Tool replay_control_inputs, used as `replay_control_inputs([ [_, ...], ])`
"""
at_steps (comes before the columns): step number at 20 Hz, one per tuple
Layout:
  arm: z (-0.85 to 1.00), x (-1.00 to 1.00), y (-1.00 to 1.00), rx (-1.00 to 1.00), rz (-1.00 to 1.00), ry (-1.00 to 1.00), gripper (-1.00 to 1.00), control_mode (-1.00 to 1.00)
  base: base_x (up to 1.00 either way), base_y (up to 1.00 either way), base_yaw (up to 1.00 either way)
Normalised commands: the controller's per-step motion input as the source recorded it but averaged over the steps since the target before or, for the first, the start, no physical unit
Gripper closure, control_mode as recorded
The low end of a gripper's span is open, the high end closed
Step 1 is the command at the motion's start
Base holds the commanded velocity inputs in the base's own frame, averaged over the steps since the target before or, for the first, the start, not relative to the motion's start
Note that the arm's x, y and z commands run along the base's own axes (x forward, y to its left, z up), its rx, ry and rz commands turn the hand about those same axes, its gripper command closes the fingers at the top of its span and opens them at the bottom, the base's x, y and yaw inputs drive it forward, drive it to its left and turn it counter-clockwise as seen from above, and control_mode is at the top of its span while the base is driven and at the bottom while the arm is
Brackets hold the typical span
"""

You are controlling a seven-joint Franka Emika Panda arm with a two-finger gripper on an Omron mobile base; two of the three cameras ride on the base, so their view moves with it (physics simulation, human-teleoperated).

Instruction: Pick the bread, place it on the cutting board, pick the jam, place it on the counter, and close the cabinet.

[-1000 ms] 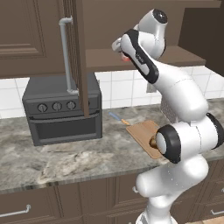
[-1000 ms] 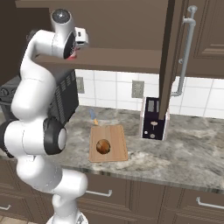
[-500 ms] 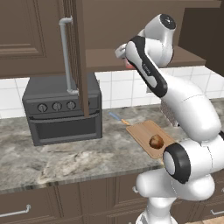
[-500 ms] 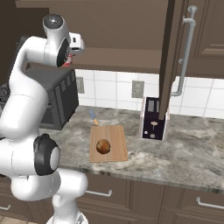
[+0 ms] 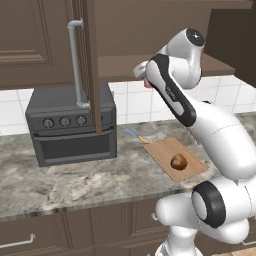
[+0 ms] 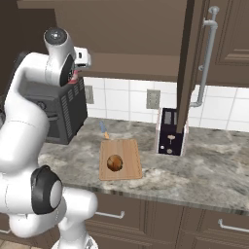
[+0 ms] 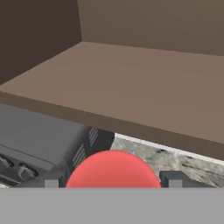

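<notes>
Hand view: jam [image 7: 113,169] sits right at the gripper [image 7: 113,181], red lid between the two dark finger tips [image 7: 173,179], one tip flush on each side, so the gripper is clamped on the jar. From the left base view the jam [image 5: 148,83] is a small red patch under the hand, held up in front of the cabinet [image 5: 165,40] shelf edge, above the counter [image 5: 90,182]. Right base view shows the same red bit [image 6: 74,78] under the hand, above the toaster oven [image 6: 57,113]. Taking the cutting board [image 5: 175,157] as reference: it lies flat on the counter, bread [image 5: 178,161] resting on it, roughly mid-board. Same in the right base view, bread [image 6: 115,163] on the board [image 6: 120,158]. A small orange-handled knife [image 5: 135,135] lies just behind the board's handle corner. Toaster oven [image 5: 72,125] stands left of the board against the tiled wall. A dark toaster [image 6: 171,131] stands right of the board. Above and behind the board, the cabinet is open: both doors swung out edge-on, silver bar handles [image 5: 76,62] facing outward, inner shelf [image 7: 144,83] bare brown wood.
</notes>
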Motion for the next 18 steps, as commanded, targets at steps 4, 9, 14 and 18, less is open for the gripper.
replay_control_inputs([
  [4, -0.33, -0.07, -0.19, 0.00, 0.00, 0.00, 1.00, -1.00, 0.00, 0.00, 0.00],
  [9, -0.38, -0.09, -0.08, 0.00, 0.00, 0.00, 1.00, -1.00, 0.00, 0.00, 0.00],
  [14, -0.40, -0.02, -0.04, 0.00, 0.00, 0.00, 1.00, -1.00, 0.00, 0.00, 0.00],
  [18, -0.30, 0.00, -0.16, 0.00, 0.00, 0.00, 1.00, -1.00, 0.00, 0.00, 0.00],
])
